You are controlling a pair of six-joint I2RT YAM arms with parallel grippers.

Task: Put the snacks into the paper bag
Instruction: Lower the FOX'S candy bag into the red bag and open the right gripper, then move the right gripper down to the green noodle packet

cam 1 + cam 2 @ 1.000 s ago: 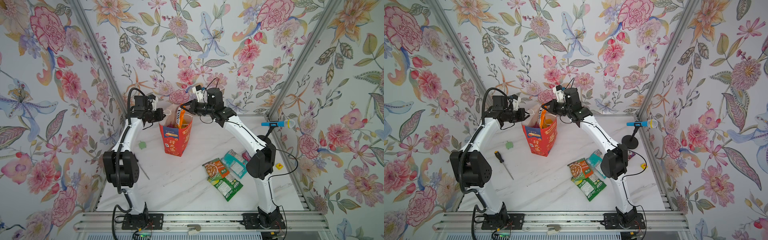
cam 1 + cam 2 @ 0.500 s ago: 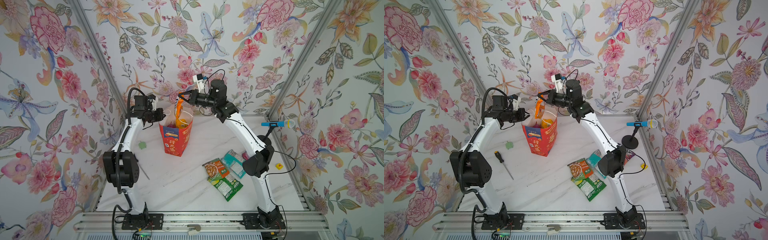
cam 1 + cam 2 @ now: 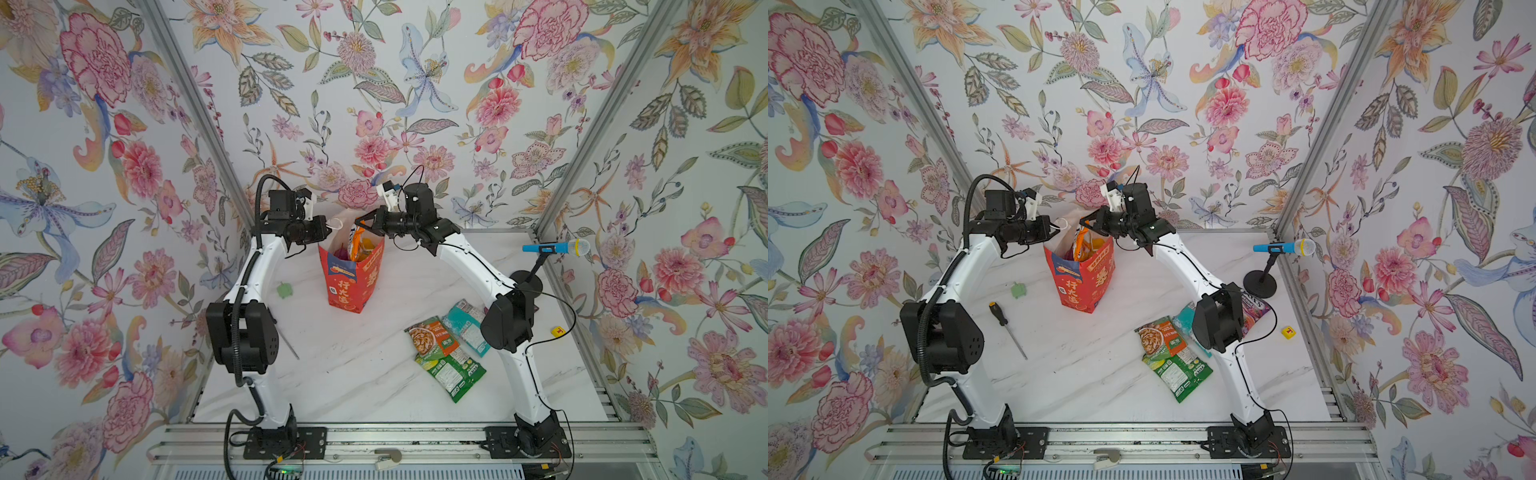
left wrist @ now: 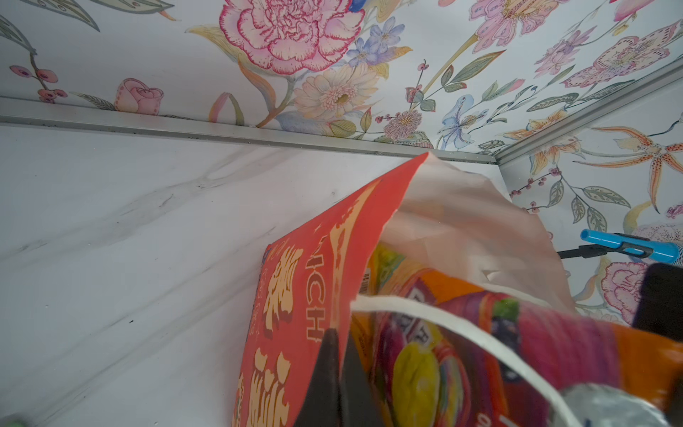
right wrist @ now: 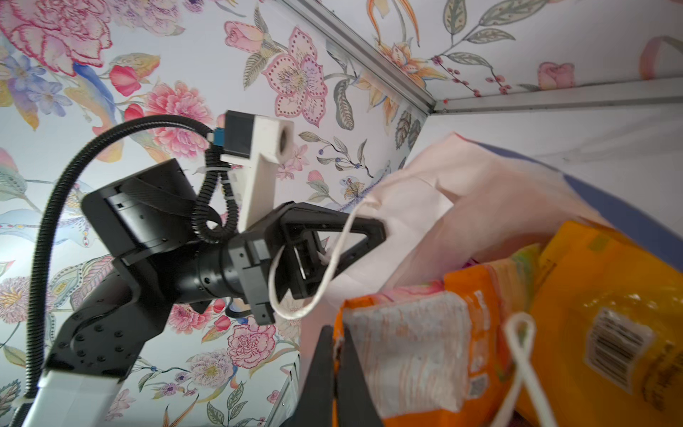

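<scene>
Four snacks lie outside the paper bag (image 3: pixel 351 278), listed from the front rail back across the desk (image 3: pixel 353 382).

1. Green packet (image 3: pixel 451 372): flat on the desk, nearest the rail.
2. Orange-green packet (image 3: pixel 430 337): flat, touching the green one's far edge.
3. Teal packet (image 3: pixel 465 326): just beside item 2, partly under the right arm's elbow.
4. Purple packet (image 3: pixel 1252 309): partly hidden by that elbow, but largely in view between it and the microphone stand.
5. Non-task items: screwdriver (image 3: pixel 1007 328), yellow cube (image 3: pixel 557 331) and green blob (image 3: pixel 284 289).
6. Paper bag: upright near the middle of the desk, mouth open.
7. Left pincer (image 4: pixel 334 334): pressed together on the bag's red wall at the rim. A cord handle (image 5: pixel 314 281) is looped about it.
8. Right pincer (image 5: pixel 335 332): at the bag mouth, pinching the sealed edge of an orange packet (image 5: pixel 406 351). The packet stands partly inside, its top above the rim.
9. Yellow packet (image 5: pixel 610 295): already in the bag, behind the orange one.
10. Microphone (image 3: pixel 555 248): on its stand at the far right edge.

Progress: roughly half done by my reckoning, with one packet going in and four left on the desk.

Not determinable: the number of packets deeper in the bag, since its lower interior is out of sight.
</scene>
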